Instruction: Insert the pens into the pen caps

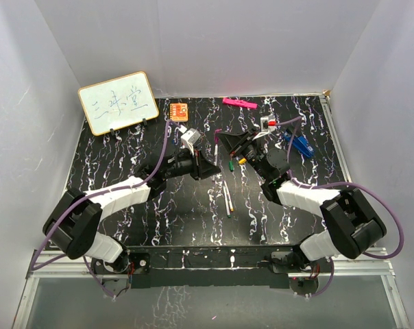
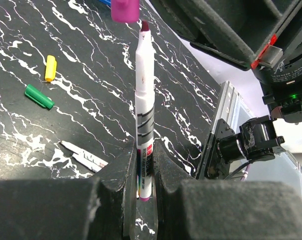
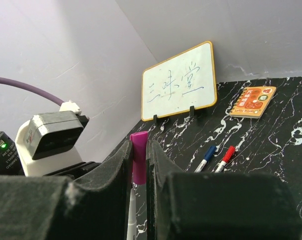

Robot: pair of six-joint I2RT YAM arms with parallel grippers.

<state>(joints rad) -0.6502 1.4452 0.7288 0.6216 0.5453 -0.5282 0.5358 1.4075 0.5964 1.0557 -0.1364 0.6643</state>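
pinching a slim white pen [image 2: 144, 100], left claw [image 2: 143, 157]; right claw [image 3: 138, 150] clamped round a stubby purple cap [image 3: 138, 162]

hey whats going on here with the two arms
The left tool is shut on a white pen, holding it tip up. The right tool is shut on a purple cap and holds it just above the pen's tip, slightly off to one side, not yet on it. A yellow cap, a green cap and two more pens lie loose on the table. A blue-capped pen and a red-capped pen lie farther back.
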